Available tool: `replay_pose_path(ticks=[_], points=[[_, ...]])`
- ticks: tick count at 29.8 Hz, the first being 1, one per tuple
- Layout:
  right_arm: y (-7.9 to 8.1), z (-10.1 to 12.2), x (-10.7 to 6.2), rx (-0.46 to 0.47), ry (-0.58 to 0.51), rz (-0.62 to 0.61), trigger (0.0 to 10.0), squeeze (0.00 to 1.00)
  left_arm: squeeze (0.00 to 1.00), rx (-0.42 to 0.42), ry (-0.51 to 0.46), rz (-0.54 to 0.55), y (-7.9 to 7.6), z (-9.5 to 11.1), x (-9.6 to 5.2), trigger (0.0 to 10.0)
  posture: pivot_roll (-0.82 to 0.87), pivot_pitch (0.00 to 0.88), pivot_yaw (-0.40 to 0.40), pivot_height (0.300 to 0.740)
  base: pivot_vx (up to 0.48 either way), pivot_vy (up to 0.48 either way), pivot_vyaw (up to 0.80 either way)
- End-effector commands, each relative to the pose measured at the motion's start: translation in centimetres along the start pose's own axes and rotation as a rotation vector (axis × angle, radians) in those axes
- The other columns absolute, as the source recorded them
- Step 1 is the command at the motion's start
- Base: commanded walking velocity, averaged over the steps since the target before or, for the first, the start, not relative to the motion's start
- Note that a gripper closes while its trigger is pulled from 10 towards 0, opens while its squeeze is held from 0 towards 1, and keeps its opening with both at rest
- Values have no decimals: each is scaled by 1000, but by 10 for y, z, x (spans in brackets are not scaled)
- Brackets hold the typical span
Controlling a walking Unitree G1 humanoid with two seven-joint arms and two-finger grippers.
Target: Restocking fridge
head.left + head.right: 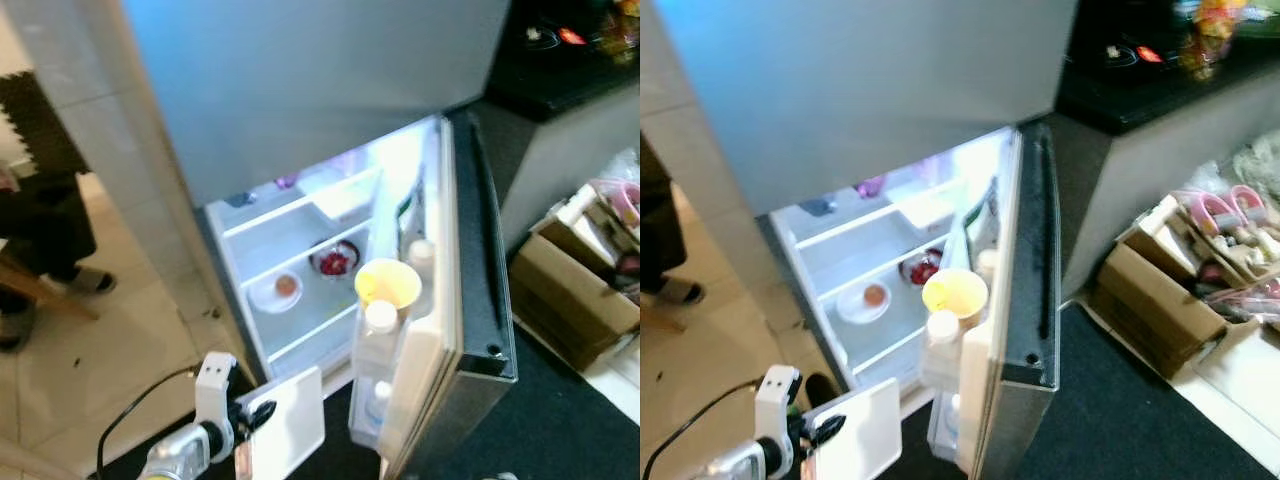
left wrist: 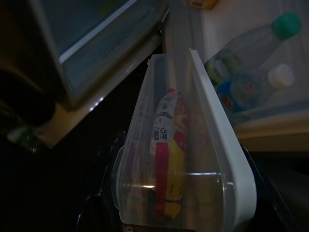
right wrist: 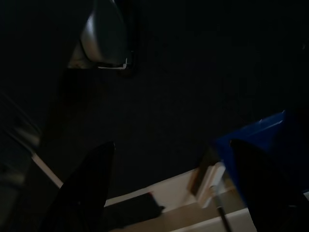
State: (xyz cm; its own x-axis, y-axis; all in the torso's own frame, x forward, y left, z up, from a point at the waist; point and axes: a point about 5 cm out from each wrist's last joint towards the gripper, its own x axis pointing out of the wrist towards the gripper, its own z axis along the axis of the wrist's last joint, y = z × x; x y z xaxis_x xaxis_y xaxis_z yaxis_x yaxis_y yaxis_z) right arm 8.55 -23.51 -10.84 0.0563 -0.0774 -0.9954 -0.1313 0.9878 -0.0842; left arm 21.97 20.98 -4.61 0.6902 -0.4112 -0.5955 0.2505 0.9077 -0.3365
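The fridge (image 1: 330, 90) stands in front of me with its lower door (image 1: 480, 270) swung open to the right. My left gripper (image 1: 255, 412) is low in front of the fridge, shut on a clear plastic bin with a white rim (image 1: 292, 425). The left wrist view shows red and yellow packets (image 2: 166, 159) lying inside the bin (image 2: 227, 159). On the fridge shelves sit a white plate with an orange item (image 1: 284, 288) and a bowl of red food (image 1: 335, 262). The door shelves carry a yellow cup (image 1: 388, 284) and white-capped bottles (image 1: 380, 320). My right gripper (image 3: 169, 188) hangs open over dark floor.
Open cardboard boxes (image 1: 575, 290) full of goods stand on the floor at the right. A black counter (image 1: 570, 60) is behind them. A person (image 1: 40, 220) sits on a chair at the left. A dark mat (image 1: 560, 420) lies before the fridge door.
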Motion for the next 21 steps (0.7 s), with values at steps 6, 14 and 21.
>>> replay_pose_path(ticks=[6, 14, 21], points=[[-1, 0, 0, 40, -12, -8, 10000, 0, 0, -35, 101, 107, 7, -35, -14, 10000, 5, 22, 48, 740, 0, 0, -128], [0, -1, 0, 32, -9, -6, 10000, 0, 0, -106, 142, 184, 8, -59, -23, 10000, 3, 22, 40, 740, 0, 0, 0], [-1, -1, 0, 25, -6, -8, 10000, 0, 0, -187, -96, 169, 12, -5, -6, 10000, 4, 28, 39, 740, 0, 0, 0]])
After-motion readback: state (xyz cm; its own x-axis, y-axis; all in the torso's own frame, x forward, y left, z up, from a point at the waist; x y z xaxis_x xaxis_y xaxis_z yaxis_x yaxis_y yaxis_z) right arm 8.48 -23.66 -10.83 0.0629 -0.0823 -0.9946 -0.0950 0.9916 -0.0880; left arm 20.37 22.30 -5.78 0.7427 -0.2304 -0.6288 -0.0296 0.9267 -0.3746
